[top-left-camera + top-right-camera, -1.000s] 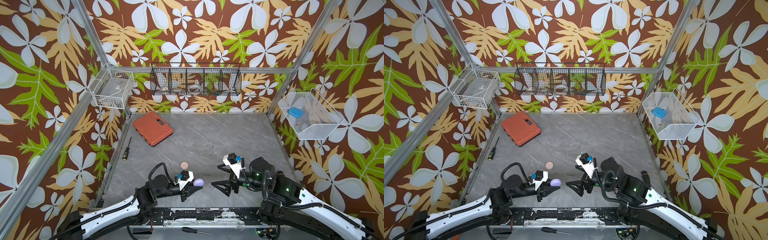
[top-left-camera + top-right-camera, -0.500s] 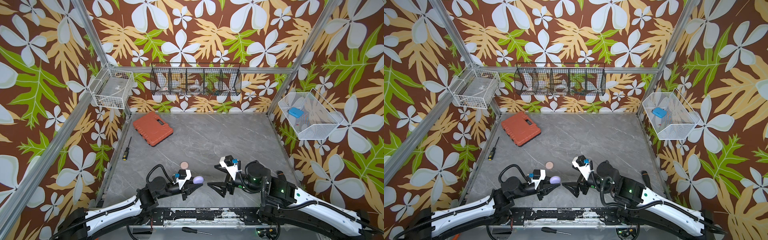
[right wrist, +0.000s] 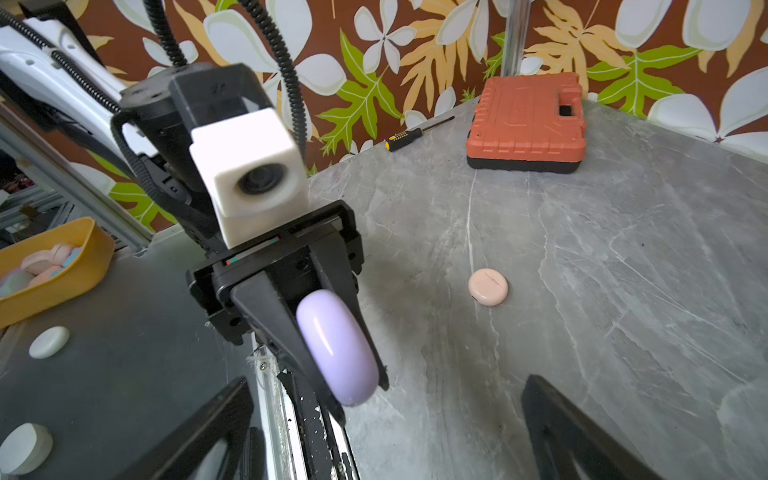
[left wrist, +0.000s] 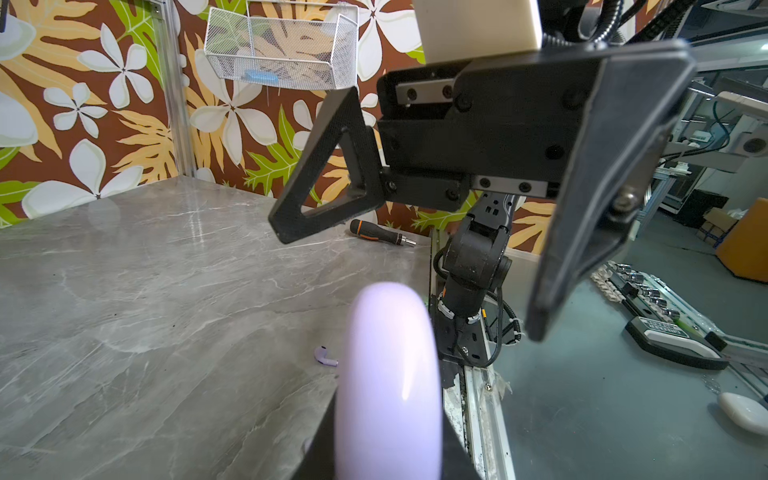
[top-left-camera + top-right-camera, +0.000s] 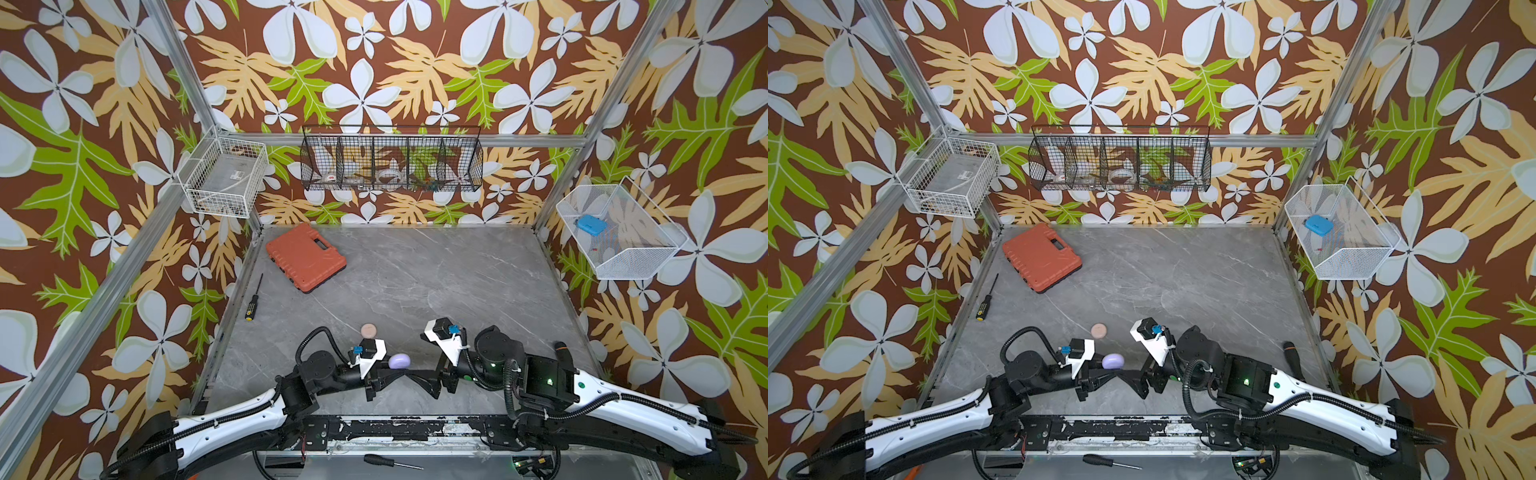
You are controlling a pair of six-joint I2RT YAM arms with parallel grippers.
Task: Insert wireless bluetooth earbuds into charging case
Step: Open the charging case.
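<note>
My left gripper (image 5: pixel 388 374) is shut on a round lavender charging case (image 5: pixel 399 360), held on edge above the table's front edge. The case takes up the lower middle of the left wrist view (image 4: pixel 388 386) and looks closed. My right gripper (image 5: pixel 424 380) faces it tip to tip, open, with nothing between its fingers (image 3: pixel 561 428). In the right wrist view the lavender case (image 3: pixel 336 345) shows clamped in the left jaws. One lavender earbud (image 4: pixel 325 356) lies on the table beside the held case. A closed pale pink case (image 5: pixel 368 330) lies flat on the table behind the left gripper. Other earbuds are out of view.
An orange tool case (image 5: pixel 305 257) sits at the back left, with a screwdriver (image 5: pixel 253 297) by the left wall. A black-handled tool (image 5: pixel 560 347) lies near the right wall. Wire baskets (image 5: pixel 390 160) hang on the walls. Off the table, a yellow bin (image 3: pixel 62 266) holds more cases.
My right gripper has swung left and lower, closing in on the left gripper's tips. The left gripper still holds the lavender case and has barely shifted.
</note>
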